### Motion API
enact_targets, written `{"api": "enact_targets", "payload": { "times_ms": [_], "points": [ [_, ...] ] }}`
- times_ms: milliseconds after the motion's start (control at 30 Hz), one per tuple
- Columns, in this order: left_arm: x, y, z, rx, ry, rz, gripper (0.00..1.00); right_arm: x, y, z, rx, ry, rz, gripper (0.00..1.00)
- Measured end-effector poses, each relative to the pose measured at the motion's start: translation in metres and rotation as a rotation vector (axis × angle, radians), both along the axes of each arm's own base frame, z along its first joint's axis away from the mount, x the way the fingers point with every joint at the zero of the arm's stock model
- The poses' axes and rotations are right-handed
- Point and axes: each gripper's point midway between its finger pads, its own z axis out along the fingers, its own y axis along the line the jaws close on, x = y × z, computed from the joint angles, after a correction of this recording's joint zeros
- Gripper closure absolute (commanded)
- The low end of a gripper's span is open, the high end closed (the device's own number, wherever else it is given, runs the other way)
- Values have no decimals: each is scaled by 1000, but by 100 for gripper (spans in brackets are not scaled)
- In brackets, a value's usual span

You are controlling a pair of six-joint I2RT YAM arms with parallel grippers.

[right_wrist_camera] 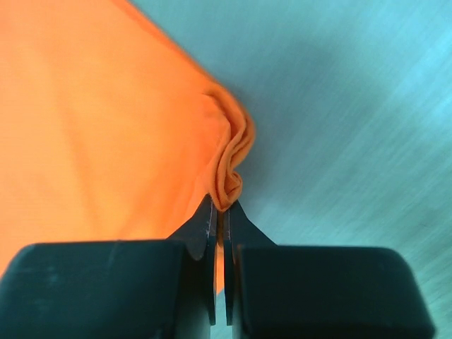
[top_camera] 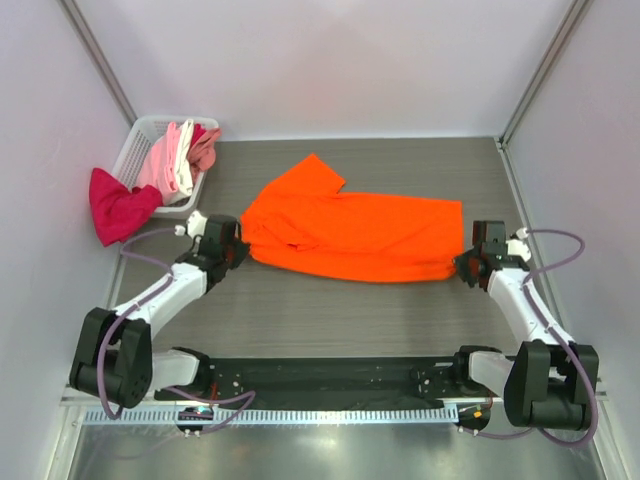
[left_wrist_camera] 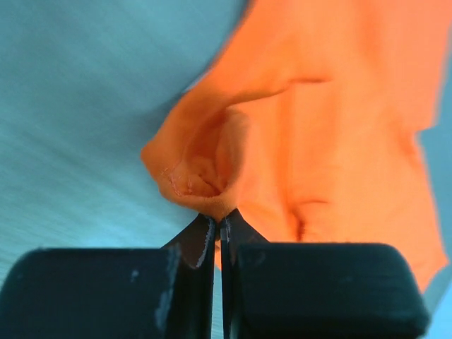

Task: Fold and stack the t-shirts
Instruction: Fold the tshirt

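site: robot lab test cell | enclosure: plain white wall panels (top_camera: pixel 330 60), grey metal corner strut (top_camera: pixel 540 70) | surface: grey wood-grain tabletop (top_camera: pixel 330 310) | rig: black base plate (top_camera: pixel 320 375), white slotted cable duct (top_camera: pixel 300 415) at near edge

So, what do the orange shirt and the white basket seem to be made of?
The orange shirt: soft matte cloth, probably cotton; it wrinkles and bunches where pinched. The white basket: likely rigid plastic, going by its open mesh wall.
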Motion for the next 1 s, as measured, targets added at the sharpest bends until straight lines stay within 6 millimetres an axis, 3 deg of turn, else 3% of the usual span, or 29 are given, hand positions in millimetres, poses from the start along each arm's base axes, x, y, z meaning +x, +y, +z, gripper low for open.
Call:
{"api": "enact_targets", "payload": {
  "times_ms": [133,267,333,567,700,767,867,900,1000],
  "points": [
    [16,-3,55,-5,-108,-12,100,30,-3,45,-16,-101,12,99],
    [1,4,73,-6,-157,-13,100,24,-2,55,-21,-137,19,99],
    [-14,8,62,0,-134,-14,100,11,0,44,-15,-108,23,99],
    [-77,23,-15,31,58,-19,100,-44,8,-5,14,73,33,99],
    [-80,24,-19,32,88,-14,100,-44,7,-3,13,84,32,99],
    [-69,21,-7,33,84,-15,100,-33,5,7,8,80,28,99],
    [-36,15,34,36,53,-18,100,1,1,41,1,42,27,99],
    [-17,11,61,32,5,-22,100,16,0,56,-3,14,28,99],
    [15,6,129,22,-147,-26,100,56,-4,107,-20,-107,31,99]
  ]
}}
